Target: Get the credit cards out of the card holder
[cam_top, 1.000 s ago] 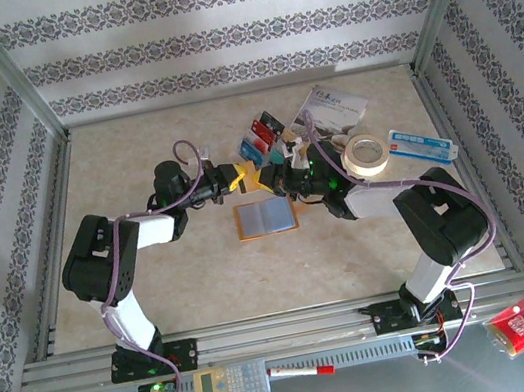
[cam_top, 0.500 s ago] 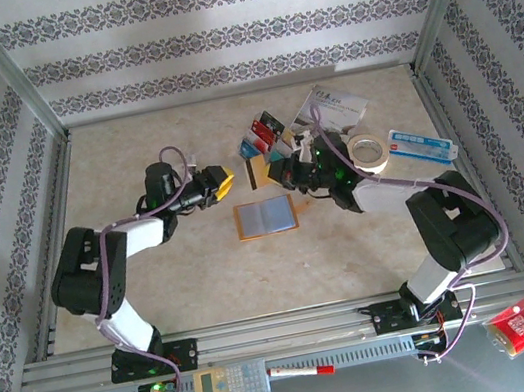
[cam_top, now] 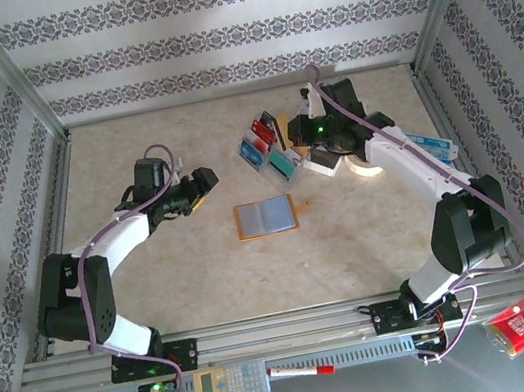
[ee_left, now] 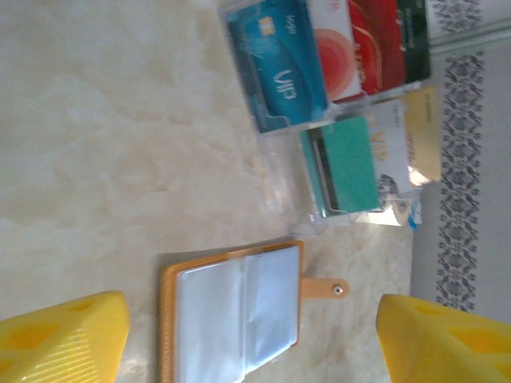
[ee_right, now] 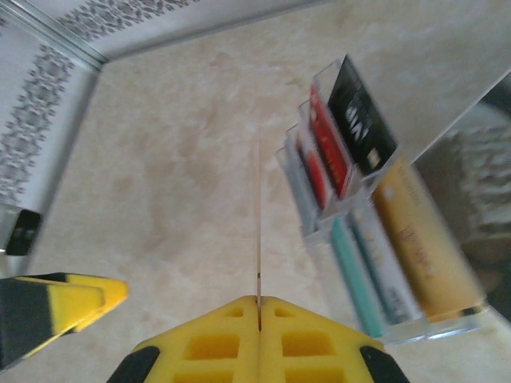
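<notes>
The card holder lies open mid-worktop, sleeves seemingly empty. At its 1 o'clock, credit cards stand in a clear rack. Our right pincer, beside the rack, is clamped on one card; we should lower it squarely into a free slot. Our left pincer, at 9 o'clock, stands apart.

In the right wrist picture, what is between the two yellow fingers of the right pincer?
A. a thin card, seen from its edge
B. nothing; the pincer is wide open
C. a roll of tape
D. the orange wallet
A: the right pincer is closed on a thin card, which shows edge-on as a fine line rising from the seam where the two halves meet.
</notes>
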Controlling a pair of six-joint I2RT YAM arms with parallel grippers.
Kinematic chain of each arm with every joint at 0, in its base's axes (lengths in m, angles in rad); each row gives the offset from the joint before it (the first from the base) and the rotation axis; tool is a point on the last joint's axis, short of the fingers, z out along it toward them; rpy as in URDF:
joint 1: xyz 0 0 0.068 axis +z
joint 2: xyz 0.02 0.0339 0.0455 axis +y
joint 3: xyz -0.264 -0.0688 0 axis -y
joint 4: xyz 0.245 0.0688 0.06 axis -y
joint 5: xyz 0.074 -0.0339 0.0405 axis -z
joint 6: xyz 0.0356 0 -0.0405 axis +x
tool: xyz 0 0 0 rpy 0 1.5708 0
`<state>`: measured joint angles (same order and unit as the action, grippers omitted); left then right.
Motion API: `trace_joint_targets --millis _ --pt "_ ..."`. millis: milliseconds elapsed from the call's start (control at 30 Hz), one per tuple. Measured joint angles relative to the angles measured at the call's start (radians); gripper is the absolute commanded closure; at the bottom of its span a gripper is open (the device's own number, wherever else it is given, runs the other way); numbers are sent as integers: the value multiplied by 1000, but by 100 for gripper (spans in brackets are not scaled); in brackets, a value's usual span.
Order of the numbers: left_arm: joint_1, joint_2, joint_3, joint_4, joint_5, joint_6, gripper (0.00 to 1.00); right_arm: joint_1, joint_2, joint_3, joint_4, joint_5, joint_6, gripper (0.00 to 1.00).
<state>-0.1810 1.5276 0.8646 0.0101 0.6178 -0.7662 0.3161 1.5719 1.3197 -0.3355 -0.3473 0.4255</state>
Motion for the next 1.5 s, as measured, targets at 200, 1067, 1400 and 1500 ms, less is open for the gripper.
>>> trace_joint_targets --millis 200,1067,1400,1500 --pt "18 -29 14 -84 -32 80 0 0 102 155 -180 51 -209 100" --pt "33 -90 49 -202 -68 206 0 -39 396 464 -484 124 -538 100" --pt "33 -89 49 -202 -64 206 0 -39 436 474 -488 139 -539 74" --pt "33 -87 49 -202 -60 206 0 -40 434 478 -489 153 -535 71"
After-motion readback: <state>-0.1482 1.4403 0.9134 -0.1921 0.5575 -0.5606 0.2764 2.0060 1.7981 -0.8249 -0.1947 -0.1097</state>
